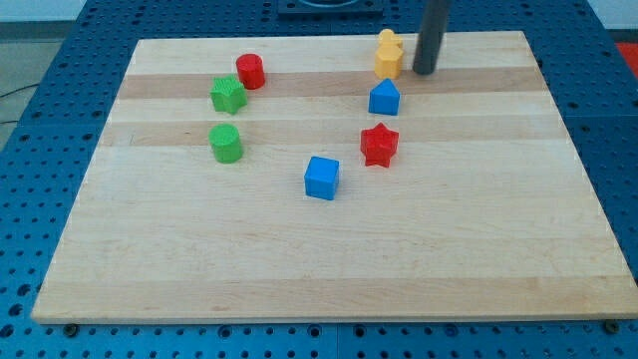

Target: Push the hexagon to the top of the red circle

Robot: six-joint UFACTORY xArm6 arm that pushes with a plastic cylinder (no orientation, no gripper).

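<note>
The yellow hexagon (pixel 389 63) sits near the view's top, right of centre. A second yellow block (pixel 388 41), whose shape is unclear, touches its upper side. The red circle (pixel 250 71) stands far off towards the view's left, at about the same height. My tip (pixel 424 71) rests on the board just right of the hexagon, close to it; I cannot tell whether they touch.
A green star (pixel 228 95) lies just below-left of the red circle, with a green circle (pixel 226 144) below that. A blue pointed block (pixel 384 99) sits just below the hexagon. Further down are a red star (pixel 379 145) and a blue cube (pixel 322 178).
</note>
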